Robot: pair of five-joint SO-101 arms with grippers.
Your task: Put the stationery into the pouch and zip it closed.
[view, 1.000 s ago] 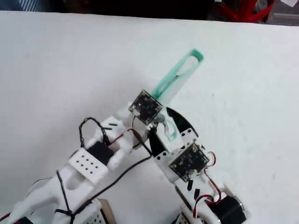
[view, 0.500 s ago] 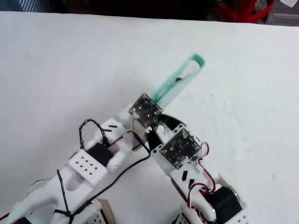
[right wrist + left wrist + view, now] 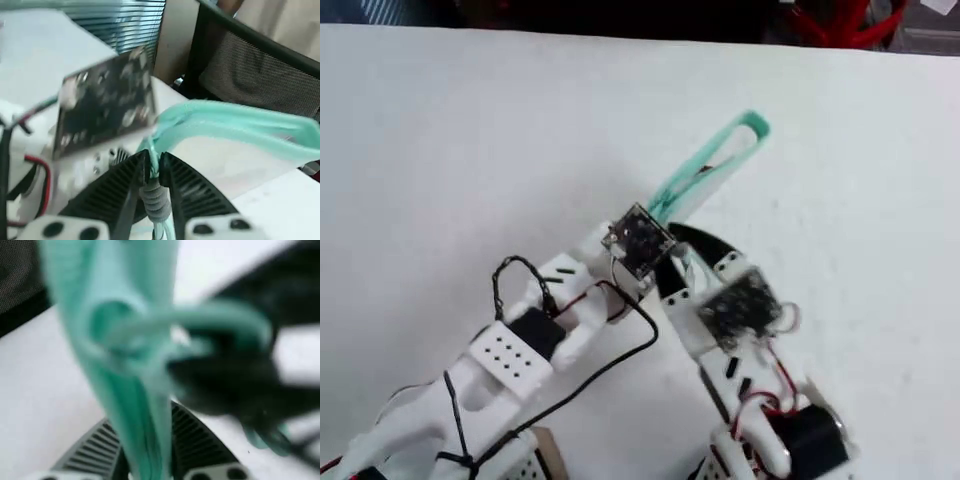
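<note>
Mint-green edging runs round the clear pouch [image 3: 705,170], which lies slantwise on the white counter [image 3: 470,130]; both arms meet at its near end. The left arm [image 3: 535,340] comes to that end from one side and the right arm [image 3: 750,380] from the other, their wrist boards close but clearly apart just short of the pouch. Seen from the left wrist, a mint band of the pouch [image 3: 137,435] passes straight down between the two ribbed black left jaws, which are pressed in on it, and a blurred dark finger [image 3: 235,385] of the other arm crosses close in front of the pouch. Seen from the right wrist, the right jaws are closed tight on the zip pull [image 3: 154,200], a grey ridged bead on a mint cord at the pouch's near corner. Beyond the pull the green-rimmed pouch [image 3: 240,122] stretches away, with the left arm's circuit board [image 3: 107,100] right beside it. What the pouch holds cannot be told. A black mesh chair [image 3: 260,75] stands beyond the pouch, past the counter's far edge.
</note>
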